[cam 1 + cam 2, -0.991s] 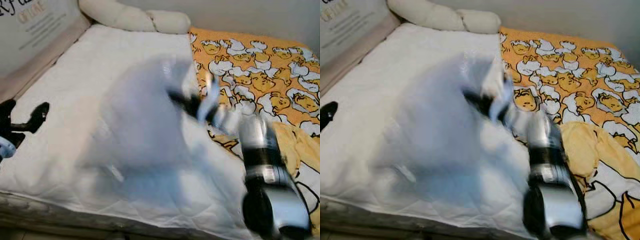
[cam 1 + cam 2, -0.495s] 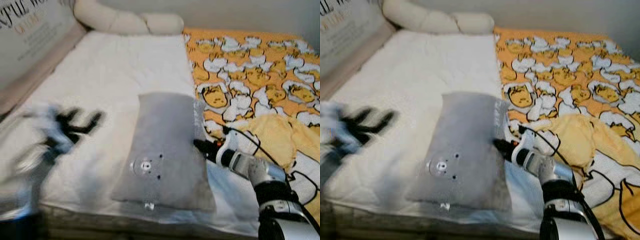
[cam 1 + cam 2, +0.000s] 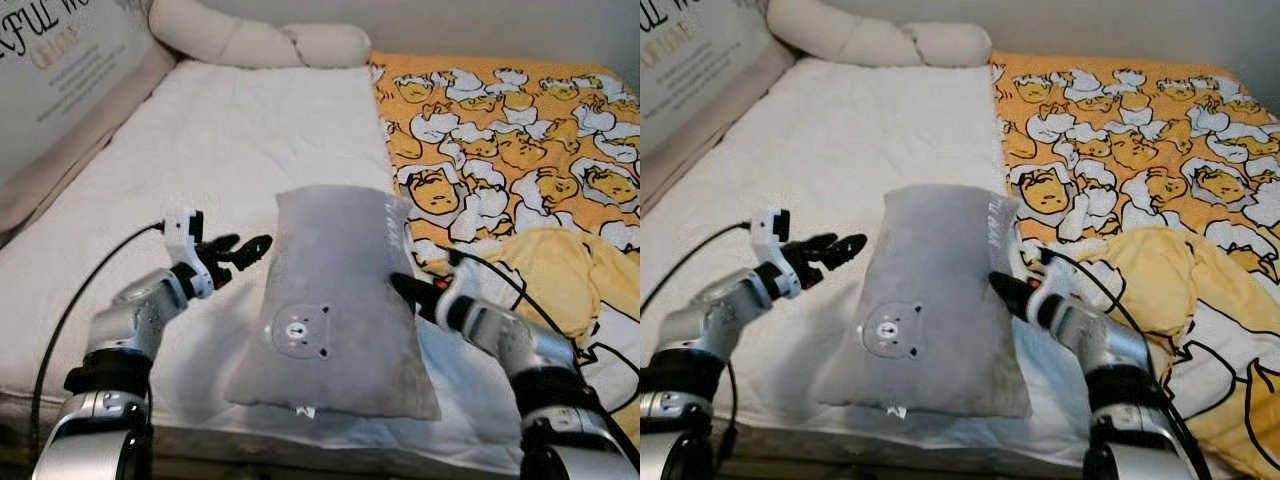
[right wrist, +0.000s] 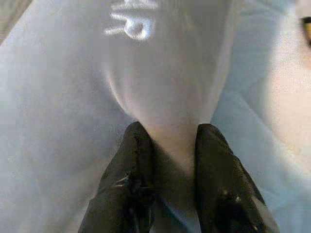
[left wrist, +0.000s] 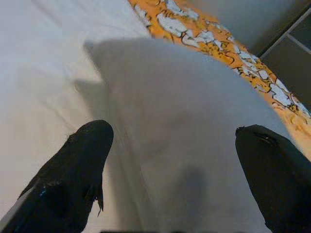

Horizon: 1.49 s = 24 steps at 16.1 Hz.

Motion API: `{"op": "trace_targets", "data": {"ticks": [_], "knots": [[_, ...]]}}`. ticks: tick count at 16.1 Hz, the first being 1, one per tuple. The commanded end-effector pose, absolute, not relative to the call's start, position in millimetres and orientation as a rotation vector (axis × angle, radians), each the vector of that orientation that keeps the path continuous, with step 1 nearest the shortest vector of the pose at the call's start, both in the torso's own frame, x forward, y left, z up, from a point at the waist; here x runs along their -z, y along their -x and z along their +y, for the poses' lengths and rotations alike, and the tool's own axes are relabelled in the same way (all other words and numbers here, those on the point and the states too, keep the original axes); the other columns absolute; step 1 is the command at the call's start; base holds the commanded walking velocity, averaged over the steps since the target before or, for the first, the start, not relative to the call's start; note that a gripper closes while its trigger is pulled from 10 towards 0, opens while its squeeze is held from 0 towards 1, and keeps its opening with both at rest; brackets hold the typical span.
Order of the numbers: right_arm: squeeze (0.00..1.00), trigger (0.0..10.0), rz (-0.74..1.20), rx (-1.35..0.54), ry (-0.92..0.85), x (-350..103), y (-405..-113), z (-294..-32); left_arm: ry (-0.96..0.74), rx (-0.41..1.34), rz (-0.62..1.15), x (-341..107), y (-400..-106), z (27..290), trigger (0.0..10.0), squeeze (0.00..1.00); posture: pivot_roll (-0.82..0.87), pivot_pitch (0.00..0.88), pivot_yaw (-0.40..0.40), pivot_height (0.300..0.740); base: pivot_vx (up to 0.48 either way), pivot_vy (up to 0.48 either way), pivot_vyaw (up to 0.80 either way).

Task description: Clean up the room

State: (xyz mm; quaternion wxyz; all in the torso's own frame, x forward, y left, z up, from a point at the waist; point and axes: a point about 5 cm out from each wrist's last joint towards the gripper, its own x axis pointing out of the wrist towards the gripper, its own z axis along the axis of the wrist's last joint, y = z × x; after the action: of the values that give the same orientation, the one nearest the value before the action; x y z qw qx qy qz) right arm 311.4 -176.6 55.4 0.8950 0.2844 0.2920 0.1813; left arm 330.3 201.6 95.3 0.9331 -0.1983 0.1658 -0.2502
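A grey pillow (image 3: 335,300) with a small bear face lies on the white mattress (image 3: 230,140) near the bed's front edge. My right gripper (image 3: 404,289) is shut on the pillow's right edge; in the right wrist view its fingers (image 4: 131,179) pinch a fold of the pillow's fabric (image 4: 165,87). My left gripper (image 3: 240,250) is open just left of the pillow, a small gap away. In the left wrist view its two fingertips (image 5: 87,145) spread wide with the pillow (image 5: 184,121) ahead of them.
An orange duvet (image 3: 500,130) with white cartoon prints covers the bed's right half, bunched near my right arm. A cream bolster (image 3: 260,42) lies along the headboard end. A padded side panel (image 3: 70,90) with lettering borders the bed on the left.
My left arm has swung in from the bed's left edge, and its open gripper now points at the pillow's left side. The pillow, held up in the air a second ago, lies flat, the right gripper still pinching it.
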Motion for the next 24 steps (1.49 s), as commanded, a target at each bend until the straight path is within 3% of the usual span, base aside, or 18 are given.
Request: {"op": "trace_targets", "data": {"ticks": [1, 11, 15, 22, 23, 24], "knots": [[1.0, 10.0, 0.542, -0.357, -0.624, -64.2, -312.8, -188.9, 0.434, 0.522, 0.33, -94.7, -330.6, 200.7, 10.0, 1.0, -0.11, 0.0, 0.027, 0.74, 0.0, 0.0, 0.0], [1.0, 10.0, 0.549, -0.503, -0.641, -62.9, -290.5, -200.0, 0.567, 0.651, 0.437, -62.3, -307.3, 201.0, 10.0, 1.0, -0.12, 0.0, 0.018, 0.74, 0.0, 0.0, 0.0], [1.0, 10.0, 0.59, -0.542, -0.711, -52.7, -283.2, -186.6, 0.74, 0.727, 0.426, -54.3, -294.0, 189.7, 10.0, 1.0, -0.12, 0.0, 0.02, 0.74, 0.0, 0.0, 0.0], [1.0, 10.0, 0.674, -0.543, -0.658, -31.3, -285.1, -146.9, 0.642, 0.731, 0.581, -18.2, -279.3, 146.5, 10.0, 1.0, -0.1, 0.0, -0.002, 0.74, 0.0, 0.0, 0.0], [0.49, 10.0, 0.677, -0.563, -0.679, -31.2, -286.1, -141.3, 0.63, 0.72, 0.588, -17.3, -279.7, 146.0, 5.5, 1.0, -0.1, 0.0, -0.005, 0.74, 0.0, 0.0, 0.0], [0.0, 0.0, 0.673, -0.561, -0.68, -30.0, -287.0, -137.9, 0.58, 0.709, 0.595, -16.6, -280.3, 147.0, 0.0, 0.0, -0.09, 0.0, -0.008, 0.74, 0.0, 0.0, 0.0]]}}
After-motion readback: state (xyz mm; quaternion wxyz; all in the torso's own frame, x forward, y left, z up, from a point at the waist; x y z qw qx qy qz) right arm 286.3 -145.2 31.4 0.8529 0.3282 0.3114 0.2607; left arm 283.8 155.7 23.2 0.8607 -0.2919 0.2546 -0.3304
